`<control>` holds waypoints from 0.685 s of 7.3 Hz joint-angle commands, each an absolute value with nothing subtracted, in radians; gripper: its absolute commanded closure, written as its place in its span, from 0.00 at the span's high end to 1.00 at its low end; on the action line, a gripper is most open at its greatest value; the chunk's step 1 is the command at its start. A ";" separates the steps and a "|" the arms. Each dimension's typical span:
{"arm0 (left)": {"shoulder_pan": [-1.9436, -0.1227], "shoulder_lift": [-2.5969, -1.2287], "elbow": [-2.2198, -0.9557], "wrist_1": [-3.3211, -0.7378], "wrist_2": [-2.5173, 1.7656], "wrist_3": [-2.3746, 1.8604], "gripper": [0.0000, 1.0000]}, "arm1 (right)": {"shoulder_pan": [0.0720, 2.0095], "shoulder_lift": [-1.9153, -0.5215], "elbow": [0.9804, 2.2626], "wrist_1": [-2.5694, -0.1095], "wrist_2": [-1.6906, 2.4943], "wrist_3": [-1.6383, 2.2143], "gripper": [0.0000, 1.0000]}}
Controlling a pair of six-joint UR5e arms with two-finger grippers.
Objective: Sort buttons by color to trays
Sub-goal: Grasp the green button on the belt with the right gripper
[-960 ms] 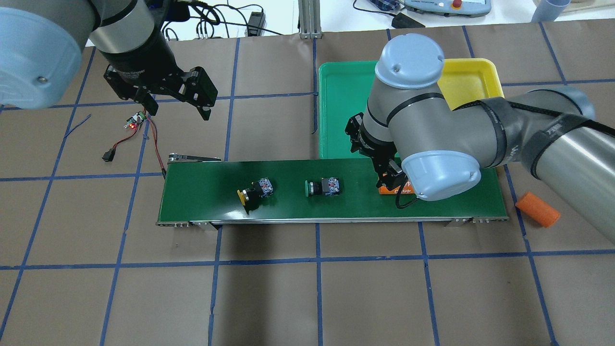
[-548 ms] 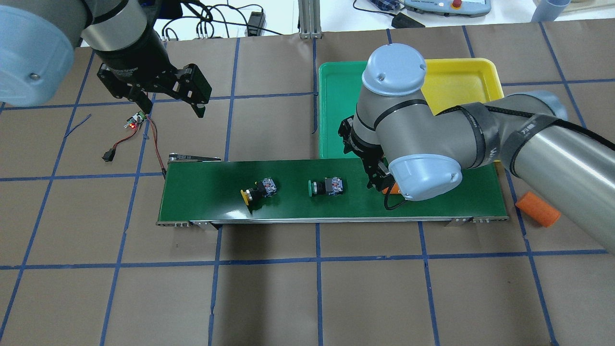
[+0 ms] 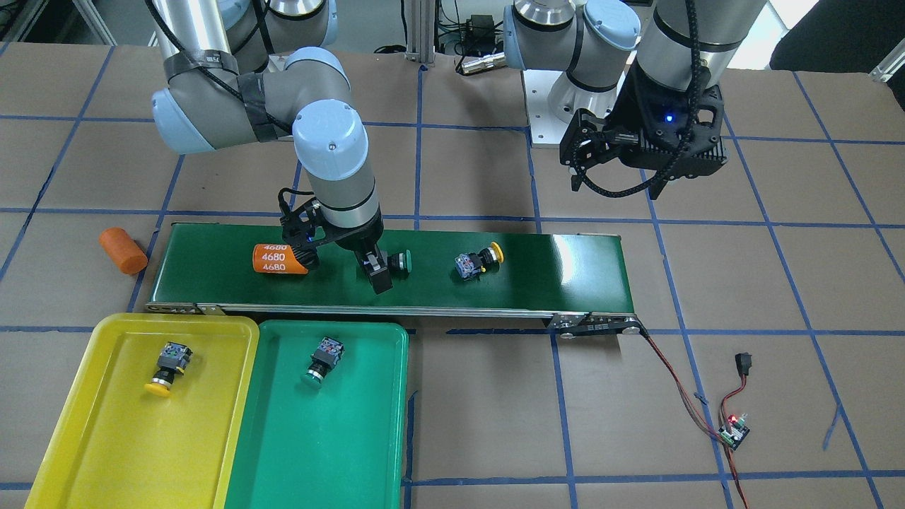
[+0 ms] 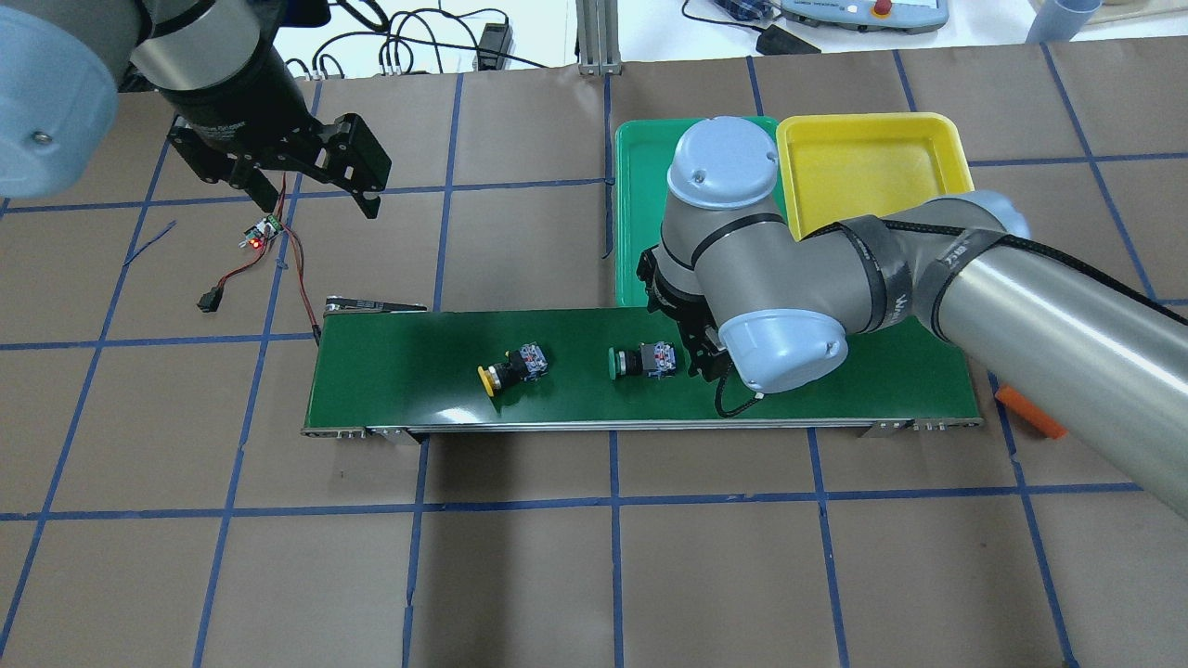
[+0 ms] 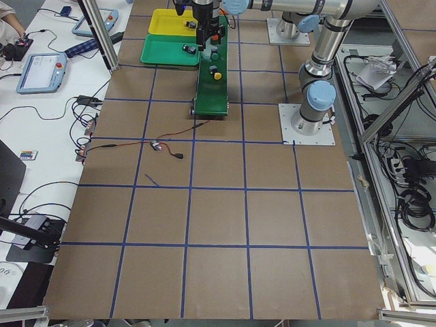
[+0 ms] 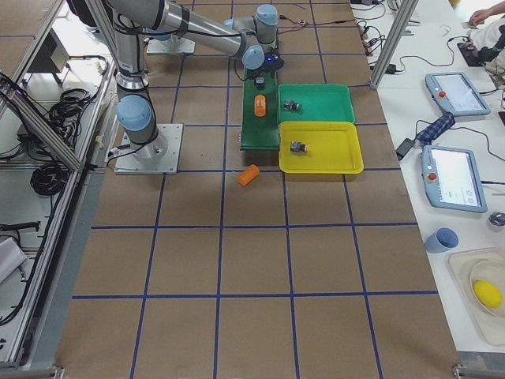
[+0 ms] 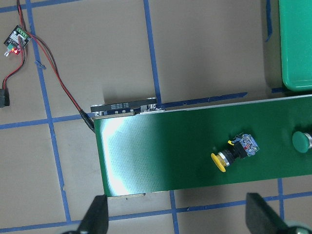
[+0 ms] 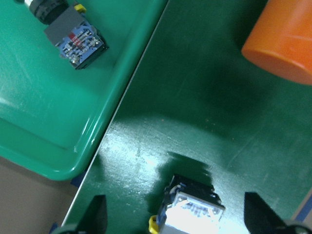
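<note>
green button (image 4: 639, 361): seems light, rigid; grip blocky body, not cap | right gripper (image 8: 176, 214) jaws apart over it | left gripper (image 7: 179, 217) jaws apart

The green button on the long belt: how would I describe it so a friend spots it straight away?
Find the long dark green belt. Three things lie on it: an orange cylinder, a yellow-capped button, and between them the green button. It is the only green-capped one on the belt; the second green button lies in the green tray.
</note>
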State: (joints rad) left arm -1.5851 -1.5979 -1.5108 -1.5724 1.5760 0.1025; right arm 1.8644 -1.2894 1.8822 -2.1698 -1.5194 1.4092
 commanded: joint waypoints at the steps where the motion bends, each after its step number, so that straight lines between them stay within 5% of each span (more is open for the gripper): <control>1: -1.580 -1.598 -1.505 -1.572 1.577 0.103 1.00 | 1.865 -1.279 1.884 -2.169 -1.522 1.420 0.57; 2: -1.577 -1.598 -1.500 -1.572 1.575 0.103 1.00 | 1.864 -1.279 1.887 -2.169 -1.520 1.417 0.10; 3: -1.577 -1.597 -1.502 -1.572 1.580 0.103 1.00 | 1.861 -1.279 1.887 -2.161 -1.520 1.407 0.00; 5: -1.580 -1.598 -1.500 -1.572 1.577 0.101 1.00 | 1.856 -1.288 1.873 -2.155 -1.520 1.401 0.00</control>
State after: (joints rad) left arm -1.5778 -1.5980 -1.5014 -1.5723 1.5775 0.1025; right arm 1.8601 -1.2812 1.8837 -2.1597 -1.5202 1.4047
